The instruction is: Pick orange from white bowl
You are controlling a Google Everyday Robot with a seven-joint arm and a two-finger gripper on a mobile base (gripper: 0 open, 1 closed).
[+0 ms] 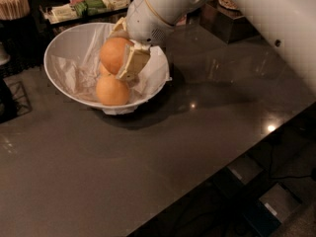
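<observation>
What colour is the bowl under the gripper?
White, camera view; the gripper holds the orange over the bowl.

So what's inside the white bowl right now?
In the white bowl: crinkled paper, one loose fruit in front, and the orange held by the gripper. A third fruit is mostly covered by it; the bottom is hidden.
</observation>
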